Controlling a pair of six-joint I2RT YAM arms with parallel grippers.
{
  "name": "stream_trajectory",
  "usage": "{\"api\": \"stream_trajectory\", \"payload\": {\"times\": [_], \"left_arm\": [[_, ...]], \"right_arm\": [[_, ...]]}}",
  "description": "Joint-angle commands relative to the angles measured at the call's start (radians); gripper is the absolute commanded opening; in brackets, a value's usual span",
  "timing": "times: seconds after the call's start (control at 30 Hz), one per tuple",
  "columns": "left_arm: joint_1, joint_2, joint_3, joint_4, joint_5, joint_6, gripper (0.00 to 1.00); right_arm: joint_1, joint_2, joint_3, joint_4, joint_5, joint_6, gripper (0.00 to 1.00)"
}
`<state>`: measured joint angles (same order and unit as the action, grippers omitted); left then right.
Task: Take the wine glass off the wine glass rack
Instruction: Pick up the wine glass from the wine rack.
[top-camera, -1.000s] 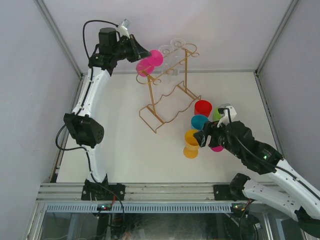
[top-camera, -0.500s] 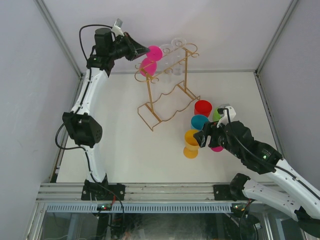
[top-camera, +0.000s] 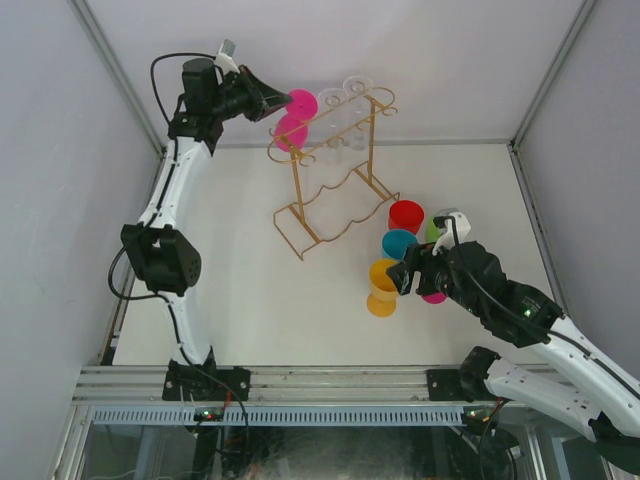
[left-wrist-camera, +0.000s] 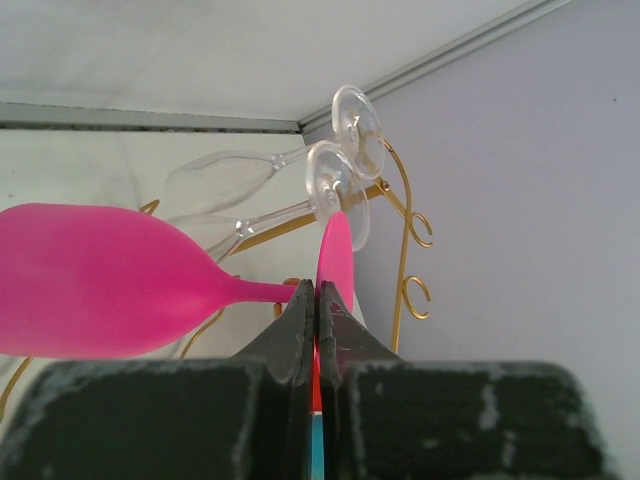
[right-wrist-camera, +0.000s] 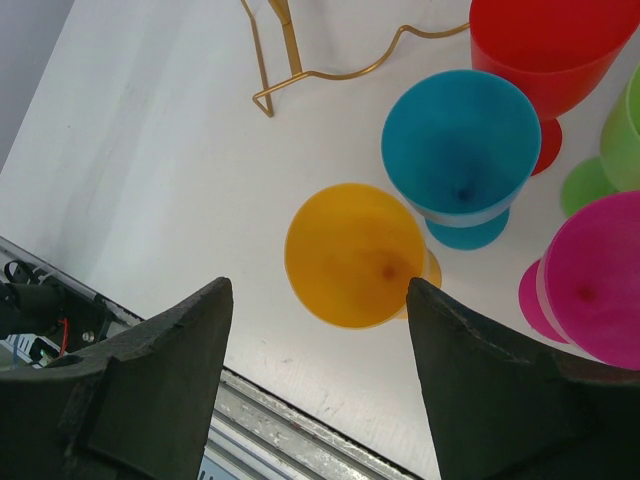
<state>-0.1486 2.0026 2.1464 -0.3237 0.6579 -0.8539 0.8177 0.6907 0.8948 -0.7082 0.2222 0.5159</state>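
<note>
My left gripper (top-camera: 278, 102) is shut on the thin stem of a pink wine glass (left-wrist-camera: 95, 280), right beside its round foot (left-wrist-camera: 336, 258). The glass lies roughly level, bowl to the left in the left wrist view. In the top view the pink wine glass (top-camera: 291, 130) is at the far left end of the gold wire wine glass rack (top-camera: 338, 190). I cannot tell whether its foot still touches a rail. Two clear glasses (left-wrist-camera: 330, 180) hang on the rack (left-wrist-camera: 404, 230) behind it. My right gripper (right-wrist-camera: 320, 290) hovers open above a yellow glass (right-wrist-camera: 352, 255), touching nothing.
Standing right of the rack are a red glass (top-camera: 406, 214), a blue one (top-camera: 397, 243), a green one (top-camera: 434, 229), a second pink one (top-camera: 434, 296) and the yellow glass (top-camera: 381, 287). Grey walls close in the back and both sides.
My left gripper has moved up and toward the far left with the pink glass. The rack's near corner has shifted slightly left. The right arm has not moved.
</note>
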Motion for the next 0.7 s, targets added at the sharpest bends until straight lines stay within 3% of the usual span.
{"api": "stream_trajectory", "payload": {"times": [0.0,0.3,0.67], "left_arm": [[0.014,-0.078,-0.032,0.055,0.006,-0.004,0.0],[0.026,-0.079,-0.041,0.171,-0.005,-0.047,0.0],[0.068,-0.275,-0.269,0.371,-0.042,-0.065,0.0]], "right_arm": [[-0.006,-0.003,0.0,0.025,-0.006,-0.001,0.7],[-0.008,-0.012,0.0,0.028,-0.006,0.0,0.7],[-0.011,-0.019,0.0,0.045,-0.01,-0.012,0.71]]}}
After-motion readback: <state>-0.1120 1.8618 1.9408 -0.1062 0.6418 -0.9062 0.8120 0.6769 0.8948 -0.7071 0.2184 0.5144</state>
